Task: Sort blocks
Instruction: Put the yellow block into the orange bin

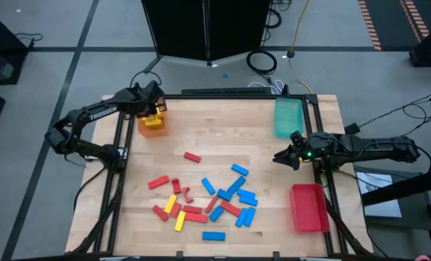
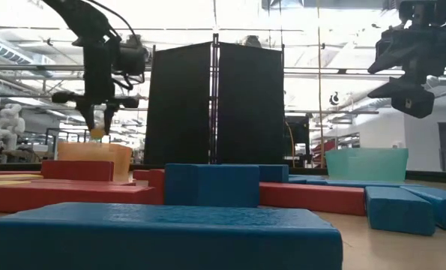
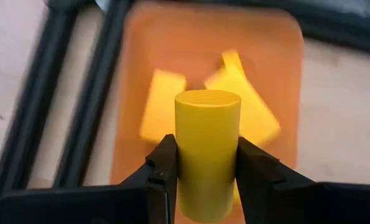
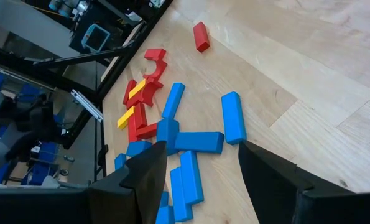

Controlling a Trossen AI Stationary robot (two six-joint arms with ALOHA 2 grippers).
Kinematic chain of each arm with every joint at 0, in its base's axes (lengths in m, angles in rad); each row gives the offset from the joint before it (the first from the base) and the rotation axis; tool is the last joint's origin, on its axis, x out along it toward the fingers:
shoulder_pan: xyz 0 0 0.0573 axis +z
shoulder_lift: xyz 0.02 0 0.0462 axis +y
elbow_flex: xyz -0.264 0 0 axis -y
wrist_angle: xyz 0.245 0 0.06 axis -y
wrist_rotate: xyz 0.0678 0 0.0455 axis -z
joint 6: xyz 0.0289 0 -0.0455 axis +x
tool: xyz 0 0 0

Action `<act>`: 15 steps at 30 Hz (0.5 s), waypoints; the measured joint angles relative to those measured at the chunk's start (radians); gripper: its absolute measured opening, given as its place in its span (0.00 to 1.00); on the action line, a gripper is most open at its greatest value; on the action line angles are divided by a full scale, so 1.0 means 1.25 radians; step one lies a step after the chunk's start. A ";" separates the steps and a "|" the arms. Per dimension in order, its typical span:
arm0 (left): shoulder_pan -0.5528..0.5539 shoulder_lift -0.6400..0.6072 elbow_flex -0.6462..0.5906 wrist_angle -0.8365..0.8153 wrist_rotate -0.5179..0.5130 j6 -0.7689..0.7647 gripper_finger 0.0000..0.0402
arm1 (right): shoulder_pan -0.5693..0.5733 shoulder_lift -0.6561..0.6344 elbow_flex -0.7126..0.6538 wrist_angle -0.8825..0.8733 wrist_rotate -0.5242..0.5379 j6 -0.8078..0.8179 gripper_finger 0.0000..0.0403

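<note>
**Yellow piece held over the orange tray**

The wooden counter fills the frame's middle. Trays sit at its edges: teal tray upper right, red tray lower right, orange tray upper left. The blocks lie scattered lower centre. The left hand grips a yellow piece, seemingly rounded, above the orange tray. The right hand hangs empty, fingers parted, at right.

From my station, the yellow piece in the left end effector runs off the wrist picture's lower edge. The yellow blocks in the orange tray beneath it are blurred; I can't count them.
</note>
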 joint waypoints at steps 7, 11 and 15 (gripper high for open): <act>0.059 -0.002 0.000 0.003 -0.015 0.033 0.25 | 0.000 0.000 0.000 0.000 0.000 0.006 0.48; 0.085 -0.002 0.000 0.001 -0.015 0.058 0.25 | 0.000 0.000 0.000 0.000 0.018 0.012 0.48; 0.106 -0.002 -0.014 0.025 -0.011 0.064 0.25 | 0.000 0.000 0.000 0.000 0.055 0.014 0.48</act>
